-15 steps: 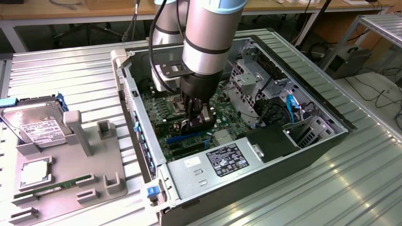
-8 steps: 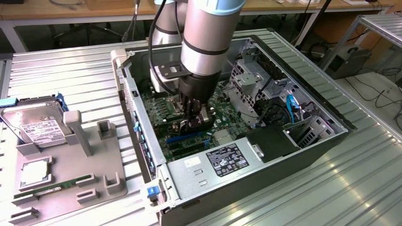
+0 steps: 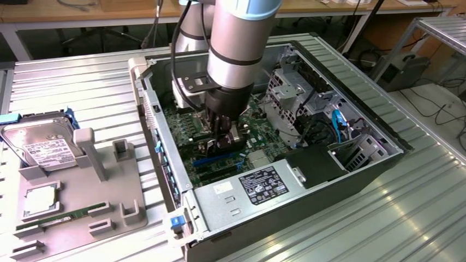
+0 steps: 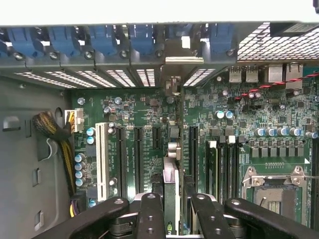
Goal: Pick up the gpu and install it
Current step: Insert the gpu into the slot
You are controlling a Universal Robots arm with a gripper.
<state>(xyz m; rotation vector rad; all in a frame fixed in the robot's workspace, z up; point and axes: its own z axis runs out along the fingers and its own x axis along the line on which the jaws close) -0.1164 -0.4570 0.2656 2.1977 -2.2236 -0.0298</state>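
Right now the tool is down inside the open computer case, clamped on the gpu, held edge-on. Its long axis runs 6 to 12 o'clock along the motherboard slots (bracket toward the blue latches).
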